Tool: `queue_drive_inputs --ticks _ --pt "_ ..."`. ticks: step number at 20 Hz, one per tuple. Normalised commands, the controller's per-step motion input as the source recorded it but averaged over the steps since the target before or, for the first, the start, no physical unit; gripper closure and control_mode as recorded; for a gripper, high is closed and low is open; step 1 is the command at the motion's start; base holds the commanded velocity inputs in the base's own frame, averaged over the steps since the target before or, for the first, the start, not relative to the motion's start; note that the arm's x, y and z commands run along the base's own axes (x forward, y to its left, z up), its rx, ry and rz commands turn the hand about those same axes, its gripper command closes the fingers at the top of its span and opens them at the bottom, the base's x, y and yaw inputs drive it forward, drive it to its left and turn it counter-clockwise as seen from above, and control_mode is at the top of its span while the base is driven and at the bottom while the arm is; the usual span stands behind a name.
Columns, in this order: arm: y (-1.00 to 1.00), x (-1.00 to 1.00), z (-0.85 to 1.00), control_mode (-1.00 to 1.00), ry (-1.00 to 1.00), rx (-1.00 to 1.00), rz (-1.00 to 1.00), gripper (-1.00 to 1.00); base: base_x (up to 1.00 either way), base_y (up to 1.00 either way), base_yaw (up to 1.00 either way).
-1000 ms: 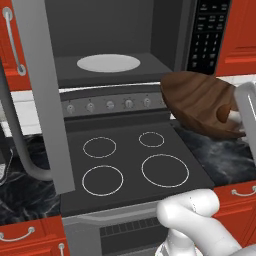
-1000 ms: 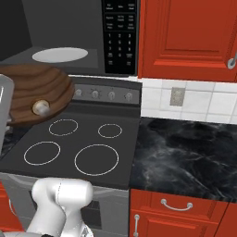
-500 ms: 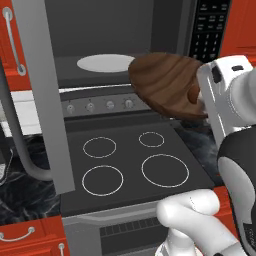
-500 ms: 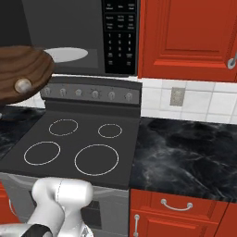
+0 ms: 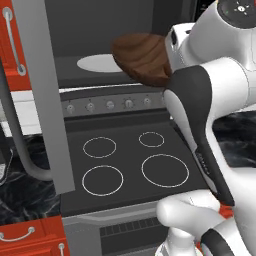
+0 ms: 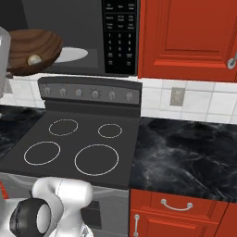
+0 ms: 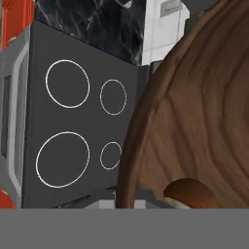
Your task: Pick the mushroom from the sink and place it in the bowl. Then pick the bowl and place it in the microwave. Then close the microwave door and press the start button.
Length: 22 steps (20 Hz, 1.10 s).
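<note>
The wooden bowl (image 5: 142, 57) hangs tilted in the air just in front of the open microwave (image 5: 100, 30), above the stove's knob panel. My gripper (image 5: 170, 52) is shut on the bowl's right rim, its fingertips hidden by my arm. The mushroom (image 6: 34, 59) lies inside the bowl (image 6: 28, 46); the hand view shows its brown cap (image 7: 189, 193) low on the bowl's grain (image 7: 204, 121). The white turntable (image 5: 97, 63) sits in the cavity behind the bowl. The microwave door (image 5: 42, 100) stands swung open at the left. The sink is out of view.
The black stovetop (image 6: 78, 143) with its burner rings lies below the bowl. The keypad panel (image 6: 119, 37) is right of the cavity. Red cabinets (image 6: 185, 37) and a black marble counter (image 6: 185, 148) lie to the right. My own arm fills the right of the left base view.
The bowl with the mushroom has risen and travelled left, from beside the stove's right edge to the microwave opening. My arm has swung in after it.
</note>
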Motion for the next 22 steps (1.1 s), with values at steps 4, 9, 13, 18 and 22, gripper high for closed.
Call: queue_drive_inputs --ticks 4,9,13,18,22 --pt "0.02 1.0 -0.04 -1.0 0.04 0.0 0.0 1.0 0.0 0.0 0.0" --pt "0.17 1.0 -0.07 -1.0 0.01 0.0 0.0 1.0 0.0 0.0 0.0" --pt "0.27 0.99 0.0 -1.0 0.0 0.0 0.0 1.0 0.0 0.0 0.0" --pt "0.19 0.9 0.0 -1.0 0.03 0.0 0.0 1.0 0.0 0.0 0.0" --pt "0.0 0.9 0.0 -1.0 0.03 0.0 0.0 1.0 0.0 0.0 0.0"
